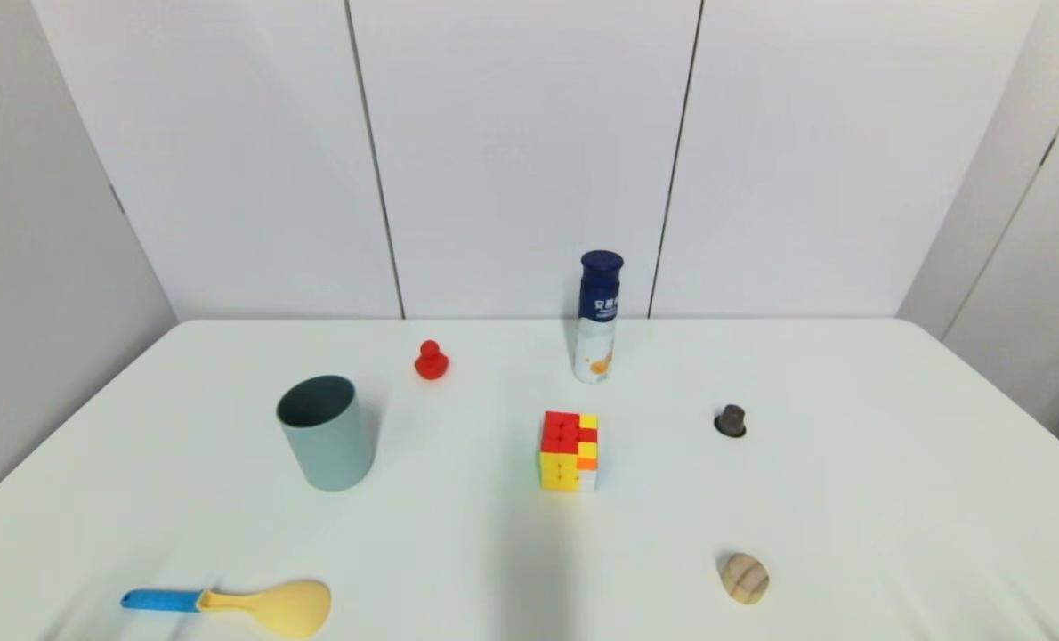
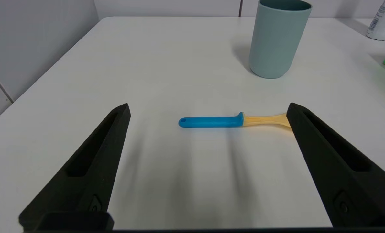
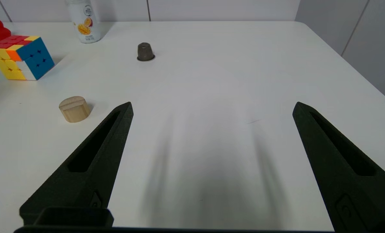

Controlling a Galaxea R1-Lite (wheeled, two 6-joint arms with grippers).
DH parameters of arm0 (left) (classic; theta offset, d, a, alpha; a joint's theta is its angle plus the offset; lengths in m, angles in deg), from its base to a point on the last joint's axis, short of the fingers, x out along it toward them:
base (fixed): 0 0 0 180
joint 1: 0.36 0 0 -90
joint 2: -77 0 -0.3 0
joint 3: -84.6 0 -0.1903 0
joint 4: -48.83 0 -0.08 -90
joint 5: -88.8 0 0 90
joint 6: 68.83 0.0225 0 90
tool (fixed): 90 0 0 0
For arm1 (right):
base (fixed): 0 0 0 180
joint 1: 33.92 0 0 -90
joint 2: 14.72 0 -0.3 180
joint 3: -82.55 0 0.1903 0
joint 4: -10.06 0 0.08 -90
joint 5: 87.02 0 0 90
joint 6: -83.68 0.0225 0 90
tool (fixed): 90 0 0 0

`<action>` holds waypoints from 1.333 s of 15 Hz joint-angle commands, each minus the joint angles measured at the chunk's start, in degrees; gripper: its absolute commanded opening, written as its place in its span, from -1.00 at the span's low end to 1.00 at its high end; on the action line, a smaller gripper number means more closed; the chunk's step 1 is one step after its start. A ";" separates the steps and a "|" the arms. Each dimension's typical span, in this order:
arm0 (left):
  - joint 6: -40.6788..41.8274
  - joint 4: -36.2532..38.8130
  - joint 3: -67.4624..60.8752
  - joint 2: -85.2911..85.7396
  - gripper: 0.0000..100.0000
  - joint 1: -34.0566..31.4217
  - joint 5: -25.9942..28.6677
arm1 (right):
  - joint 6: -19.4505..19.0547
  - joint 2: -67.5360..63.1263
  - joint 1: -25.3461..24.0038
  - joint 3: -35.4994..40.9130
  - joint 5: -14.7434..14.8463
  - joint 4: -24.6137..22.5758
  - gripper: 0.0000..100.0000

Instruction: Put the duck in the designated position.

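The duck (image 1: 431,361) stands left of centre in the head frame, behind the cup (image 1: 326,432). The blue-capped bottle (image 1: 598,318) bears unreadable white lettering. My left tool (image 2: 208,111) and right tool (image 3: 212,108) both gape wide, empty, over the counter (image 1: 850,499).

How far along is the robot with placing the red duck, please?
Nothing looks done: the red duck sits untouched at the table's far side, behind the teal cup. Nothing is in hand; the left gripper and right gripper hang open and empty. Reaching, grasping and placing remain.

Print on bottle (image 1: 598,318), not legible.
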 commanded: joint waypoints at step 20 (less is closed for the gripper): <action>0.29 0.01 0.00 0.00 1.00 0.00 0.14 | 0.00 -0.09 -0.02 0.00 -0.01 -0.04 1.00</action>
